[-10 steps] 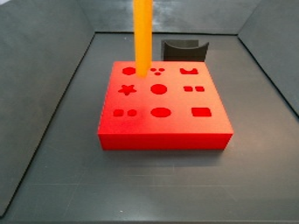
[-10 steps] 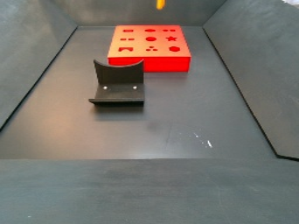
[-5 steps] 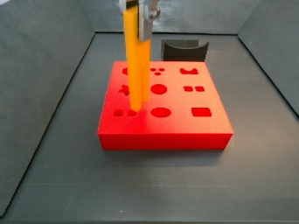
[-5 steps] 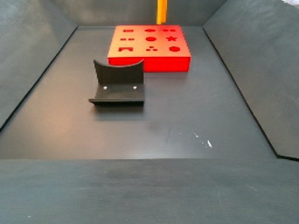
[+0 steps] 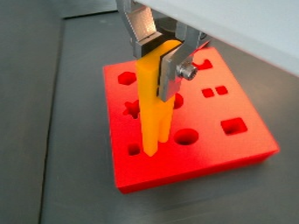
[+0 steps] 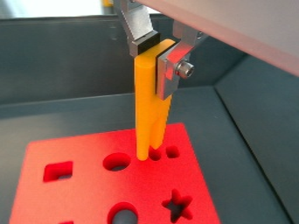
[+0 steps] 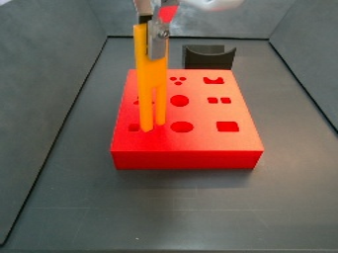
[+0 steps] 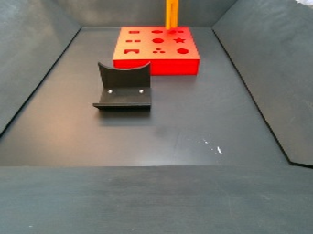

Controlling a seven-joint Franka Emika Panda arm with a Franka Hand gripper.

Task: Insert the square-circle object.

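Our claw (image 5: 162,61) clamps the top of the square-circle object (image 5: 156,103), holding it upright so both prongs point straight down. Its tips hover near the paired holes at the left of the red block (image 7: 199,133), centre frame in a side view.

**Hidden and cropped parts**

In a side view the gripper (image 7: 153,14) is cut off by the picture's edge; in another it lies wholly out of frame, and only the lower length of the square-circle object (image 8: 173,12) shows. Its prong tips above the red block (image 5: 222,153) cannot be resolved. The fixture (image 7: 209,55) stands partly hidden behind the block.
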